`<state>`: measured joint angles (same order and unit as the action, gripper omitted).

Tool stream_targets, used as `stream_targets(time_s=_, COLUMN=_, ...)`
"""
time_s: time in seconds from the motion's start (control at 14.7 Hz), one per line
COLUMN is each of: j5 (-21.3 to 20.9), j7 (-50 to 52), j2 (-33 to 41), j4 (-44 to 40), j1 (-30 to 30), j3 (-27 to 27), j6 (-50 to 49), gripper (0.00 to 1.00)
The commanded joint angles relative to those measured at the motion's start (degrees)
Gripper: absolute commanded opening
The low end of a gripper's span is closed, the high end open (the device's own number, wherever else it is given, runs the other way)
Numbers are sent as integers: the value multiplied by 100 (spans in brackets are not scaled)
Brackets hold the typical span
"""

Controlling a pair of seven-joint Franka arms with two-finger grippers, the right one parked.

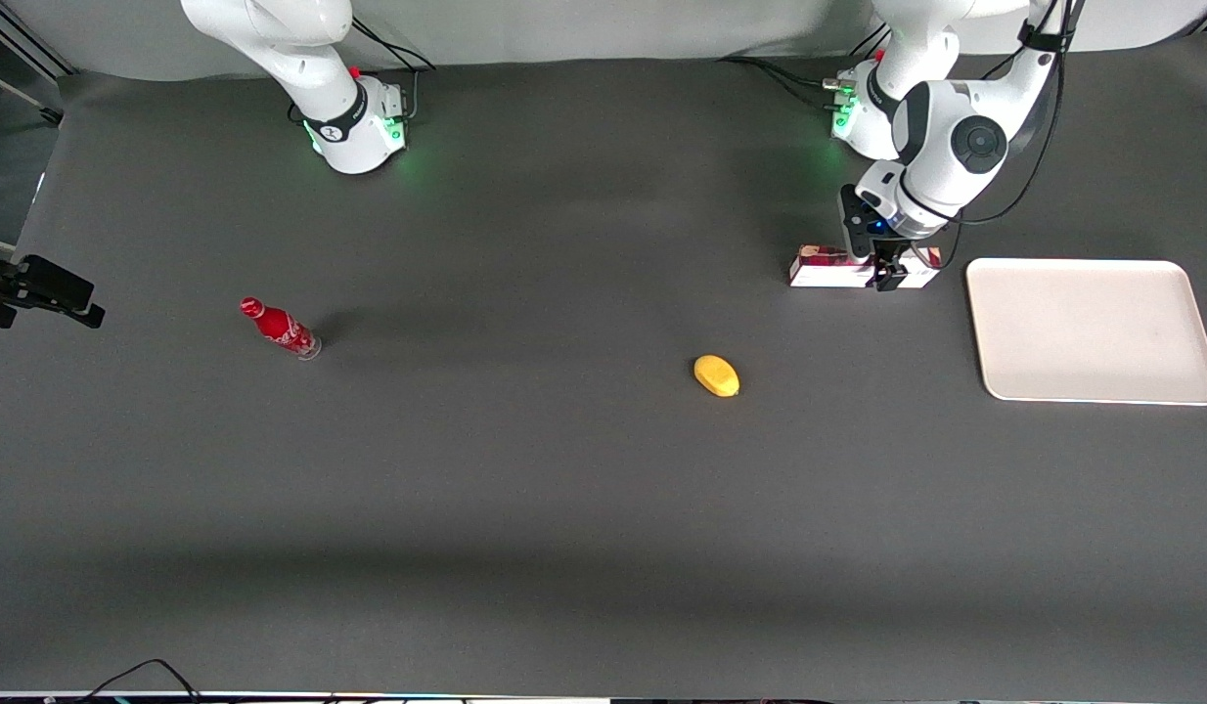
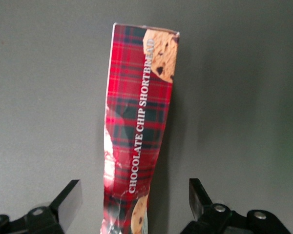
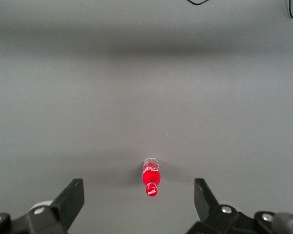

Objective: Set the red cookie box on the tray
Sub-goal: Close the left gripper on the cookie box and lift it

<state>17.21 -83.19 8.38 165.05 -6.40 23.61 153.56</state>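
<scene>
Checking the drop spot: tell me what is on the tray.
Nothing shows on the tray; its cream surface looks bare. The red cookie box stands on the table beside it, with the open gripper straddling the box. Nothing covers the tray.

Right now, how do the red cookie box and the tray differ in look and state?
The red cookie box is narrow with a dark red tartan face; the tray is broad, flat, plain cream-white. The box sits between the open fingers of the gripper; the tray lies bare and untouched beside it, toward the working arm's end. Both are rectangular and rest on the dark table.
</scene>
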Motion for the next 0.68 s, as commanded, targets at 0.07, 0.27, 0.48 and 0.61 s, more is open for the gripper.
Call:
stream_targets(time_s=0.07, j5=178, j7=-118, j2=164, j4=458, j1=113, j3=65, j6=333, gripper=83)
stream_targets(time_s=0.27, j5=187, j7=-118, j2=147, j4=458, j1=113, j3=56, j6=333, gripper=68)
stream_targets(time_s=0.48, j5=195, j7=-118, j2=147, j4=449, j1=104, j3=56, j6=315, gripper=39)
stream_targets(time_s=0.61, j5=204, j7=-118, j2=147, j4=449, j1=104, j3=47, j6=315, gripper=10)
